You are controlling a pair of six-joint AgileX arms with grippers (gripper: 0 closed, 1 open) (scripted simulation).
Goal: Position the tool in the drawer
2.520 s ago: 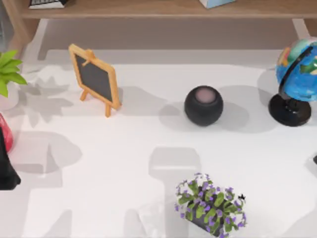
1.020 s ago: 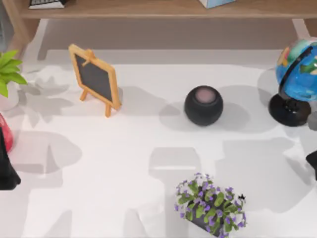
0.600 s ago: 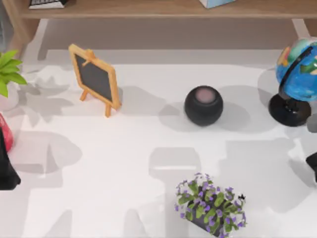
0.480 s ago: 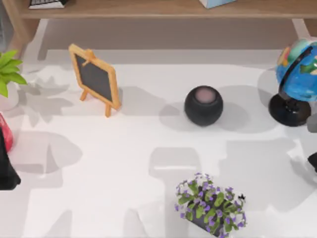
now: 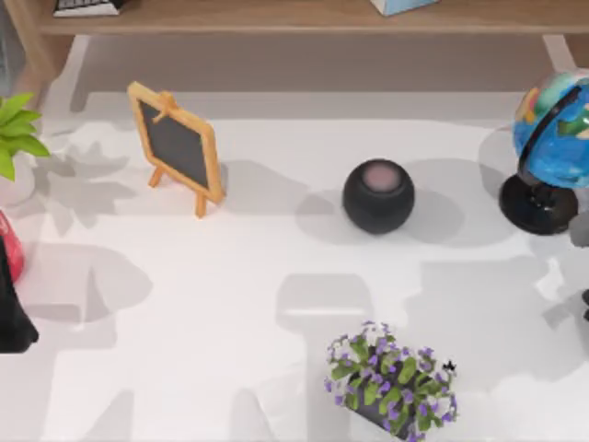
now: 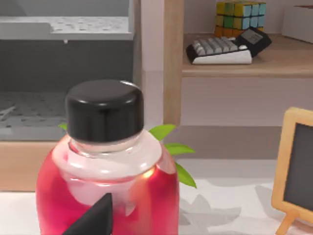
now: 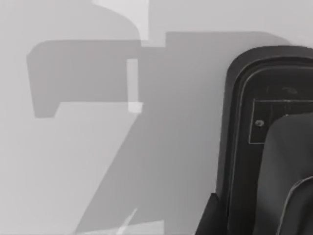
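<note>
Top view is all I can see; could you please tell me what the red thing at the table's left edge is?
Observer: It is a red bottle with a black cap, just ahead of the left claw.
Operator: Thank you. What stands behind it?
Observer: A grey cabinet with perforated trays, beside the wooden shelf.
Operator: Is there anything on that shelf?
Observer: A colour cube stands behind a keyboard.
</note>
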